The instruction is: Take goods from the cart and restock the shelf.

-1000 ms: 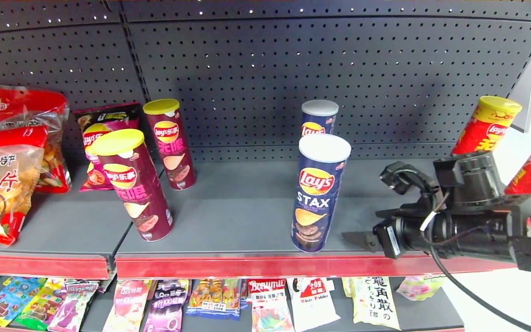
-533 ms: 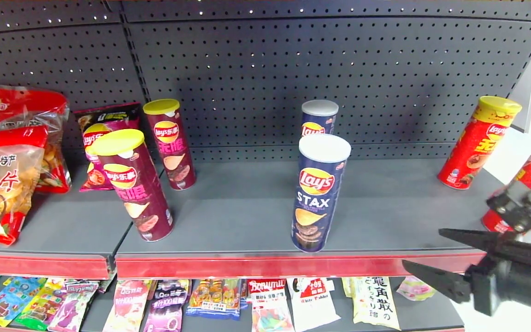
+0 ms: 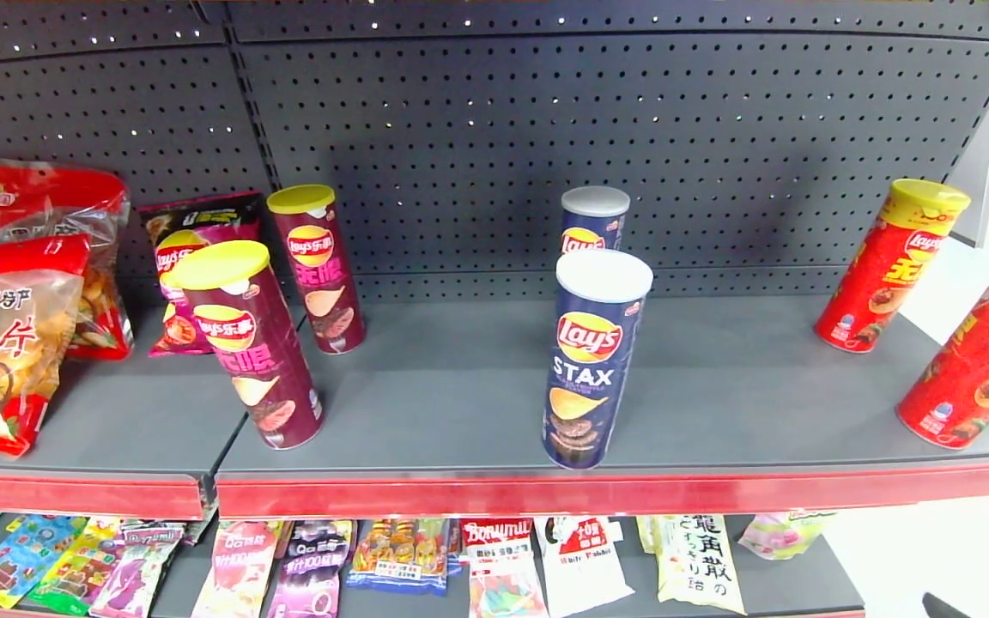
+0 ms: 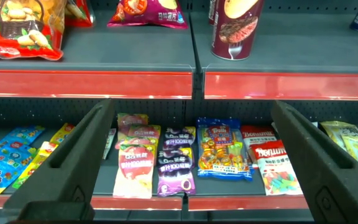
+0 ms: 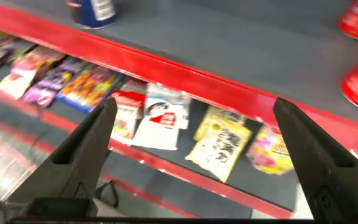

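Left gripper and right gripper: jaws apart, empty. The red can stands on the shelf, at three o'clock from the blue can. I'd judge these tubes light, stiff and slick, so I'd grip mid-body.

Left and right jaws alike: matte black, long, tapering (blade-like), each ribbed lengthwise.

Cans on shelf, bags left
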Available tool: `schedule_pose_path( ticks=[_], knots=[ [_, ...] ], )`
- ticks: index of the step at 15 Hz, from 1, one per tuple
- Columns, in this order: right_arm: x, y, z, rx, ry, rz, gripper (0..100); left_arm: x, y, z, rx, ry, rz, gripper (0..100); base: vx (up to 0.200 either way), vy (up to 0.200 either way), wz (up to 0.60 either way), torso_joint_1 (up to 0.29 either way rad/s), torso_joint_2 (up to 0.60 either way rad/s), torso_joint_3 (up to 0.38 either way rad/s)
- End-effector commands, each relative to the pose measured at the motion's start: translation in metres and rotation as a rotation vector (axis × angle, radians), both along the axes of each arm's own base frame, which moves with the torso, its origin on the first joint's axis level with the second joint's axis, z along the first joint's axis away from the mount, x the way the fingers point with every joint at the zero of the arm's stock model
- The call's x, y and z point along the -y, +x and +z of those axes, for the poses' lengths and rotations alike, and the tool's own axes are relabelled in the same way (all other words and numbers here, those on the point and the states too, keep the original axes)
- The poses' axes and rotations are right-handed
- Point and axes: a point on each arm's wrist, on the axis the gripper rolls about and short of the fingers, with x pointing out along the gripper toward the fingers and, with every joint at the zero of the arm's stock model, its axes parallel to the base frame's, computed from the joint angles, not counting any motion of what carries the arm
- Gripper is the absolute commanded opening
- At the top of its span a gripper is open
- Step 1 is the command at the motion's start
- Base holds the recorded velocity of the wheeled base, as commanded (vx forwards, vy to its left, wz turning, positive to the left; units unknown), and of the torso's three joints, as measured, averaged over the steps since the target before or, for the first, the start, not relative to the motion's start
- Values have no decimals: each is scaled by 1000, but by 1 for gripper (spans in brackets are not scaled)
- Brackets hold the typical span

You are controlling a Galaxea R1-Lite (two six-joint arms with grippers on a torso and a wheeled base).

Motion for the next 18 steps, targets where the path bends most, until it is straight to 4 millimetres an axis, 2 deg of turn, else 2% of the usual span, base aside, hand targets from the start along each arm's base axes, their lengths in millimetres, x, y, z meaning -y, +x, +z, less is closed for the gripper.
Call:
schedule_pose_path(
  ticks=[1, 2, 5, 7, 10, 11, 18],
  knots=[
    [3, -27, -17, 113, 10, -46, 100, 0, 0, 0, 0, -1, 0, 100, 0, 0, 0, 0, 0, 0],
    [4, -28, -19, 120, 9, -55, 100, 0, 0, 0, 0, -1, 0, 100, 0, 0, 0, 0, 0, 0],
    [5, -46, -46, 161, 12, -90, 100, 0, 0, 0, 0, -1, 0, 100, 0, 0, 0, 0, 0, 0],
    [7, -50, -46, 167, 20, -164, 100, 0, 0, 0, 0, -1, 0, 100, 0, 0, 0, 0, 0, 0],
    [9, -51, -53, 112, 146, -322, 100, 0, 0, 0, 0, -1, 0, 100, 0, 0, 0, 0, 0, 0],
    [9, -53, -54, 149, 169, -340, 100, 0, 0, 0, 0, -1, 0, 100, 0, 0, 0, 0, 0, 0],
    [8, -55, -55, 183, 137, -298, 100, 0, 0, 0, 0, -1, 0, 100, 0, 0, 0, 0, 0, 0]
  ],
)
